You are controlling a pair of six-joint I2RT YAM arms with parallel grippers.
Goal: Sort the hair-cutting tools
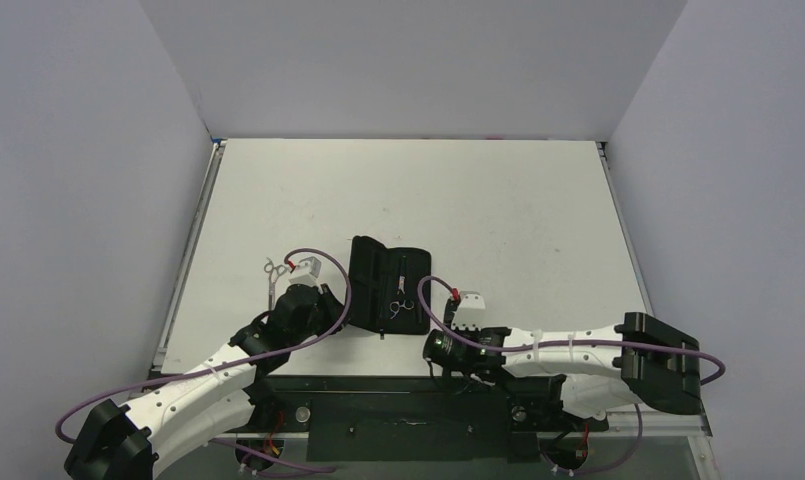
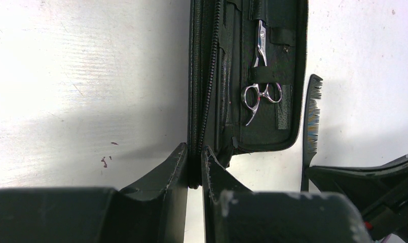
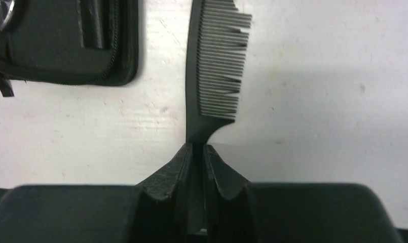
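Black plastic comb [image 3: 212, 66] is pinched by its handle in the right gripper [image 3: 196, 150] — fingers almost shut on it, teeth facing three o'clock in the right wrist view. In the left wrist view it is just beside the open zip case [image 2: 242, 50], at the case's three o'clock. Silver scissors [image 2: 260, 91] are tucked under a strap inside the case, rings toward six o'clock. The left gripper [image 2: 194, 154] is clamped on the case's zipped nine-o'clock edge. On the white table [image 1: 498, 200], what looks like a second silver pair [image 1: 271, 270] lies at the case's nine o'clock.
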